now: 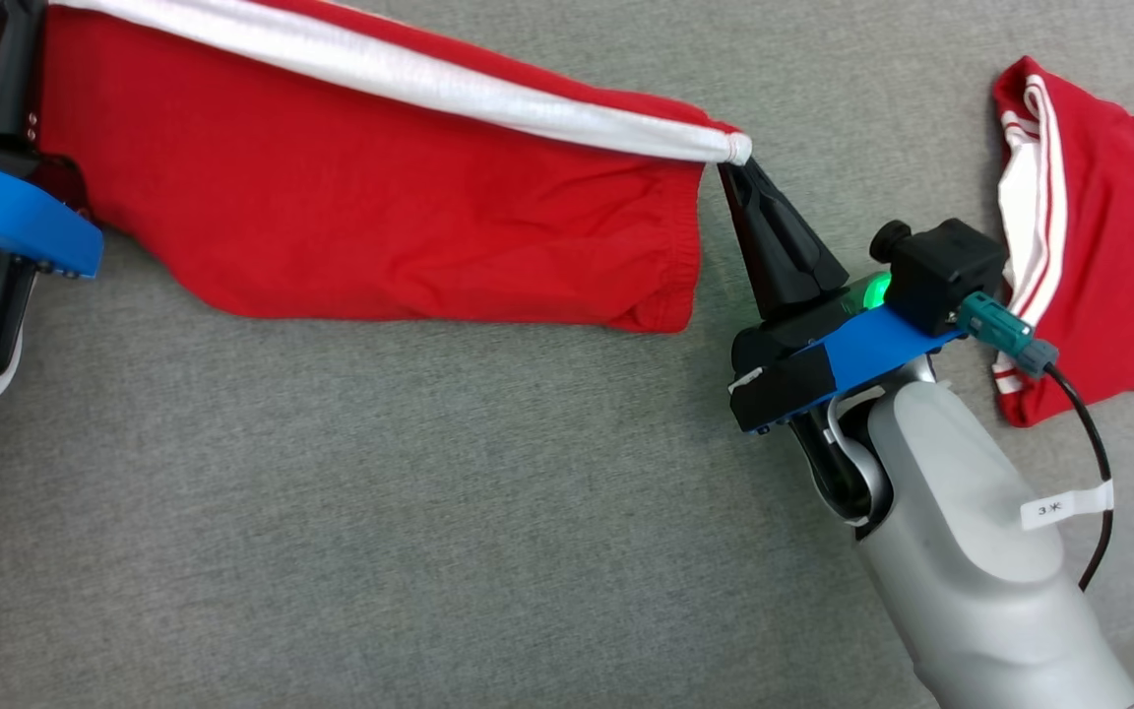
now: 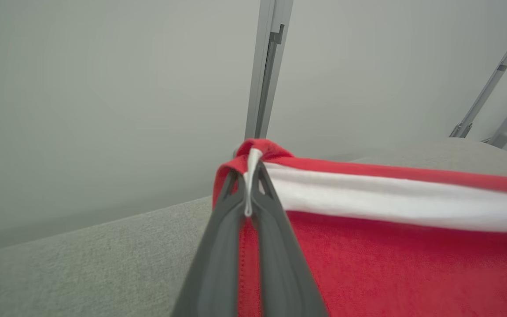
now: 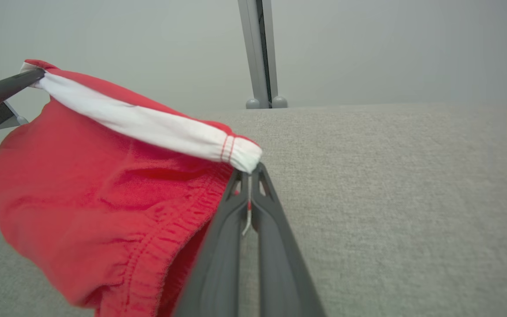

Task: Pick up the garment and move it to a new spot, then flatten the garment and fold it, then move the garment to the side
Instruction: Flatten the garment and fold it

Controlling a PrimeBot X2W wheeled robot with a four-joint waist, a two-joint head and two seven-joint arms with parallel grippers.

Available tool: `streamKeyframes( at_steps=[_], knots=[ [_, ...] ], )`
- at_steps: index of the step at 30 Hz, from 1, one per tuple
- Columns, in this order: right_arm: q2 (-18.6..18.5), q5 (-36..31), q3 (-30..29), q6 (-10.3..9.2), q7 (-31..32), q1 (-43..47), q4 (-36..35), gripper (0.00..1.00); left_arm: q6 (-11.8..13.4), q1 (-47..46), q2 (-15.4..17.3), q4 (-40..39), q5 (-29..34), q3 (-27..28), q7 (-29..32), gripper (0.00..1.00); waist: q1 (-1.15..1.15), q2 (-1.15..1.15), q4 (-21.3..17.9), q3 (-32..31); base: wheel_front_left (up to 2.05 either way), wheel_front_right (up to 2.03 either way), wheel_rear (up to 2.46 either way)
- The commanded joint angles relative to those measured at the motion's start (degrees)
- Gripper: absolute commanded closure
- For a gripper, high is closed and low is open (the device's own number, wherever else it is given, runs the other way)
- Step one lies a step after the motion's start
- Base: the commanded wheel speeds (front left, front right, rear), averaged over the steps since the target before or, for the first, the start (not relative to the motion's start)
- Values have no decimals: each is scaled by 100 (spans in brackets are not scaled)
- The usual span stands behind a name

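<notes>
Head view: the red jersey garment [image 1: 380,207], white-striped with a gathered hem, stretches from ten to one o'clock over grey woven cloth [image 1: 429,512]; the right gripper [image 1: 736,172] pinches its white corner. Left wrist view: the left gripper [image 2: 248,193] clamps the stripe's other end. Right wrist view: folds sag toward eight o'clock.

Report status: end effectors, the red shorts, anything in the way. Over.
Left end effector and right end effector both shut on red shorts. Shorts stretched between them along the white stripe. Second red garment lies apart at right.
</notes>
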Motion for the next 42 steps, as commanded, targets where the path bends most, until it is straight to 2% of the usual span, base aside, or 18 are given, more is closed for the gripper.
streamKeyframes(
  at_steps=[1, 4, 5, 6, 7, 8, 18, 25, 33, 34, 35, 39, 42],
  knots=[
    [-41, 6, -34, -1, -18, 70, -21, 100, 13, 58, 19, 71, 44, 52, -15, 100, 0, 0, -53, -21, 0, 0, 0],
    [-41, 37, -8, -2, -18, 116, -51, 100, 14, 52, -13, 181, 85, 95, -14, 100, 0, 0, -122, -15, 0, 0, 0],
    [-41, 42, -4, -2, -18, 135, -42, 100, 14, 64, -32, 195, 108, 105, -15, 96, 0, 0, -135, -17, 0, 0, 0],
    [-40, 63, 16, -2, -18, 146, -19, 91, 14, 86, -44, 215, 121, 103, -14, 55, 0, 0, -144, -20, 0, 0, 0],
    [-40, 93, 6, -2, -18, 140, -41, 43, 14, 124, -65, 238, 99, 81, -14, 0, 0, 0, -151, -21, 0, 0, 0],
    [-41, 101, 8, -1, -18, 130, -49, 0, 14, 128, -76, 251, 116, 55, -14, 0, 0, 0, -154, -27, 0, 0, 0],
    [-35, -30, -193, -1, -17, 222, -133, 0, 13, 325, -133, 369, 41, 77, -14, 0, 0, 0, -63, -98, 0, 0, 0],
    [-35, -65, -215, -1, -17, 354, -191, 0, 13, 425, -78, 881, -402, -507, 19, 0, 0, 0, -140, -90, 0, 0, 0],
    [-31, -79, -243, -1, -17, 448, -288, 0, 16, 324, -94, 1584, -976, -1198, 535, 0, 0, 0, -298, -31, 0, 0, 0],
    [-30, -90, -258, -1, -17, 460, -287, 0, 16, 346, -114, 1611, -1031, -1320, 636, 20, 0, 0, -293, -43, 0, 0, 0],
    [-31, -104, -281, -1, -17, 475, -281, 0, 15, 383, -136, 1607, -1090, -1417, 712, 100, 0, 0, -280, -64, 0, 0, 0],
    [-28, -182, -419, -1, -17, 514, -228, 0, 12, 443, -213, 1598, -1321, -1683, 731, 100, 0, 0, -157, -226, 0, 0, 0],
    [-32, -263, -507, -1, -17, 597, -133, 0, 11, 448, -302, 1575, -1529, -1753, 516, 100, 0, 0, -18, -420, 0, 0, 0]
  ],
)
